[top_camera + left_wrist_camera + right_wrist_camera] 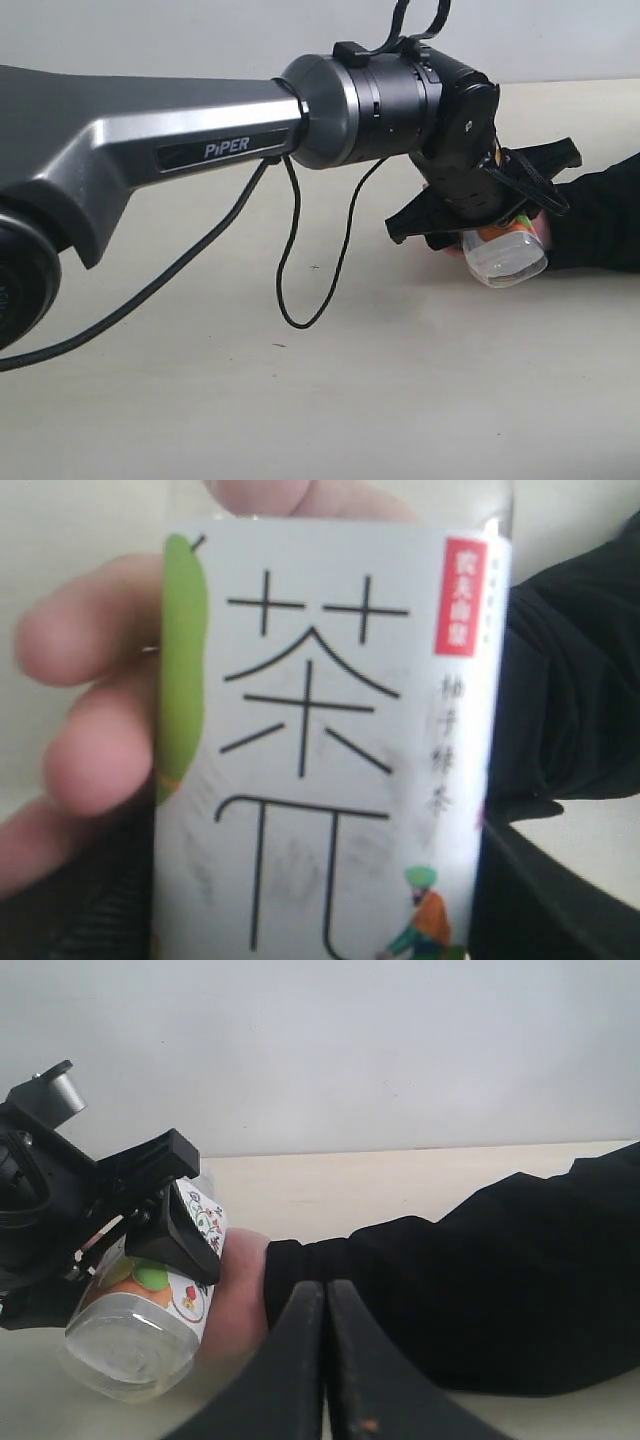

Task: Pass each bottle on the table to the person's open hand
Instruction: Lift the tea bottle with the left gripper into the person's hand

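A clear bottle with a white fruit label (pixel 505 258) lies tilted between the jaws of my left gripper (pixel 490 215), which is shut on it. Its label (pixel 330 750) fills the left wrist view. The person's open hand (pixel 240 1290) sits right under and behind the bottle (pixel 140 1330), and its fingers (pixel 80 760) curl beside the label. Only a sliver of the hand (pixel 545 232) shows in the exterior view, with the black sleeve (pixel 600 220) beyond. My right gripper (pixel 325 1360) is shut and empty, well above the table near the sleeve (pixel 470 1290). No other bottles are in view.
My left arm (pixel 150 130) reaches across the exterior view from the left, with a black cable (pixel 290 270) hanging in a loop under it. The pale beige table (pixel 300 400) spreads below. A plain white wall stands behind the table's far edge (pixel 400 1150).
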